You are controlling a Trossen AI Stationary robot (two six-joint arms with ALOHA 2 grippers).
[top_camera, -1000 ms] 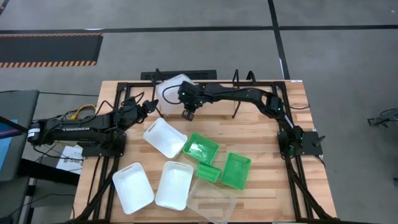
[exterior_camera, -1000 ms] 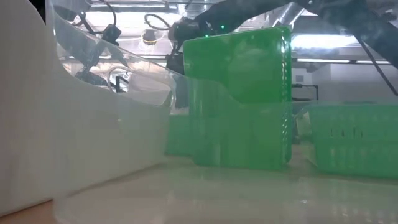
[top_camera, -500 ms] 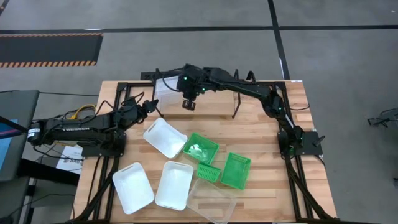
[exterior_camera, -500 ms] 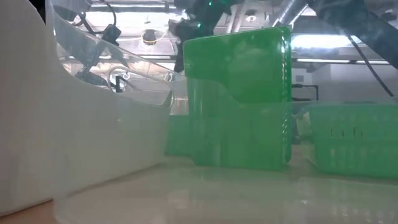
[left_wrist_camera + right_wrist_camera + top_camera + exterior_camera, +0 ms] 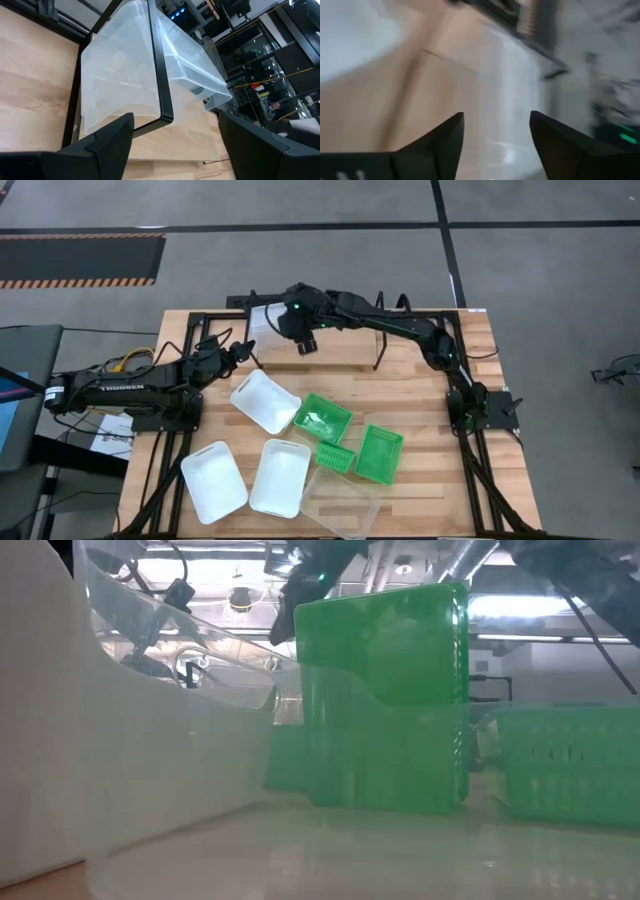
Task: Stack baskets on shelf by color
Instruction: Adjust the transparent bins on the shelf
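Note:
Clear baskets [image 5: 263,320] sit nested on the left end of the black rod shelf [image 5: 392,308] at the table's far edge; in the left wrist view the clear baskets [image 5: 135,80] rest across a shelf rod [image 5: 159,75]. My right gripper [image 5: 305,345] hovers open just right of them, with nothing between its fingers [image 5: 497,145]. My left gripper [image 5: 240,350] waits open to their near left [image 5: 175,150]. Three white baskets [image 5: 265,400], three green baskets [image 5: 322,418] and one more clear basket [image 5: 345,502] lie on the table.
The black frame [image 5: 190,330] runs around the wooden table. In the low view a green basket [image 5: 385,700] stands on edge close to the camera, with a clear basket [image 5: 180,690] and a white one [image 5: 40,740] beside it. Bare wood lies at the far right [image 5: 440,380].
My right gripper has gone toward the table's far edge and well up, and has turned. The clear basket that stood beside it over the shelf's left end has shifted toward the far left and now rests on the shelf, apart from the fingers.

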